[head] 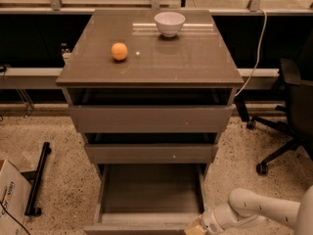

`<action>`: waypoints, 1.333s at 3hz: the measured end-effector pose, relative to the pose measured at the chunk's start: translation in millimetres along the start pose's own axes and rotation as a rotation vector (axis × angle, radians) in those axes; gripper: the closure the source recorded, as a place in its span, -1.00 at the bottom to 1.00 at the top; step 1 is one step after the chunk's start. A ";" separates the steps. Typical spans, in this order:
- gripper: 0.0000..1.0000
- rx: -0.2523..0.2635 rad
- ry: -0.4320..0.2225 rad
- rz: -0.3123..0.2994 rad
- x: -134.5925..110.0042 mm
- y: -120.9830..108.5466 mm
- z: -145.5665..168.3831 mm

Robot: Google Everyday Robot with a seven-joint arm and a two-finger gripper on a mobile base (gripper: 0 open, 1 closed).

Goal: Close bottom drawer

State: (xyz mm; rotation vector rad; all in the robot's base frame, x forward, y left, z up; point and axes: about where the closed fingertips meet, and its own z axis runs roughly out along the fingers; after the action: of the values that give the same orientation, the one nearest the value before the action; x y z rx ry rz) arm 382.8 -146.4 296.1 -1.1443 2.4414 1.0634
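The bottom drawer [146,192] of the taupe cabinet is pulled far out, and its deep grey tray holds nothing. Its plain front [132,228] runs along the bottom edge of the view. My gripper [195,227] is at the drawer's front right corner, at the bottom of the view, at the end of my white arm [259,210] that comes in from the lower right. The gripper is partly cut off by the bottom edge of the view.
The middle drawer [151,152] and the top drawer [149,118] stand slightly out. An orange [119,51] and a white bowl [169,23] sit on the cabinet top. An office chair [288,106] stands at the right, a cardboard box [10,195] and a black bar [38,177] at the left.
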 end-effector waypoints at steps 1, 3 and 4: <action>1.00 -0.024 -0.018 0.044 14.3 -10.9 15.7; 1.00 -0.058 -0.053 0.106 32.1 -21.6 31.6; 1.00 -0.063 -0.053 0.139 41.1 -29.6 42.1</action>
State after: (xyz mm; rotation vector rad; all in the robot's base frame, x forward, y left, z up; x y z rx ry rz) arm 374.0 -152.6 231.1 -0.9627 2.4934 1.2020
